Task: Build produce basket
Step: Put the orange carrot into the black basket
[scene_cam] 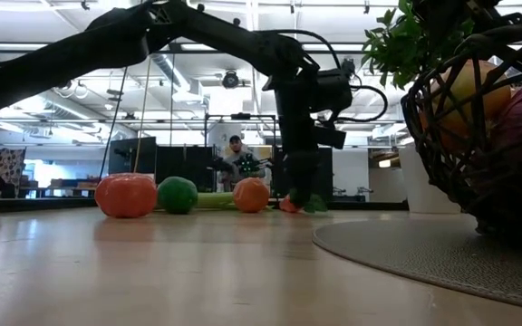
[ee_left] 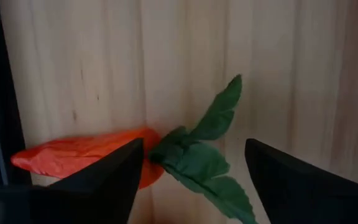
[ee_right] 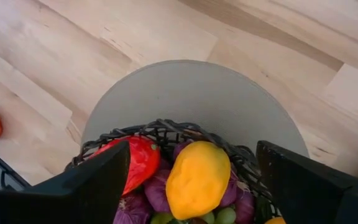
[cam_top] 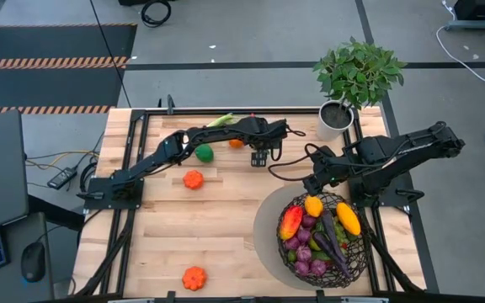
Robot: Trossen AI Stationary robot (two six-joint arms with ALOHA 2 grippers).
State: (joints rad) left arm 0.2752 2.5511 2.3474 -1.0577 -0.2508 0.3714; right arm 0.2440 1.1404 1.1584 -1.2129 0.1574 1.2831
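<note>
A toy carrot [ee_left: 73, 155] with green leaves [ee_left: 204, 155] lies flat on the wooden table near its far edge. My left gripper [ee_left: 194, 146] points steeply down over it, open. One finger stands in front of the carrot's thick end and the other beyond the leaves. In the low view the gripper [scene_cam: 302, 195] reaches almost down to the tabletop. The woven wire basket [cam_top: 327, 240] sits at the near right on a grey mat [cam_top: 268, 227], filled with produce: a red pepper [ee_right: 138, 162], a yellow fruit [ee_right: 197, 177] and purple pieces. My right gripper [ee_right: 192, 146] hangs open above the basket's far rim.
Left of the carrot lie an orange [cam_top: 236, 143], a lime [cam_top: 204, 152], a leek [cam_top: 220, 120] and a small pumpkin [cam_top: 194, 178]. Another pumpkin [cam_top: 194, 278] sits at the near edge. A potted plant [cam_top: 356, 80] stands at the far right corner. A person [scene_cam: 236, 154] sits in the room behind.
</note>
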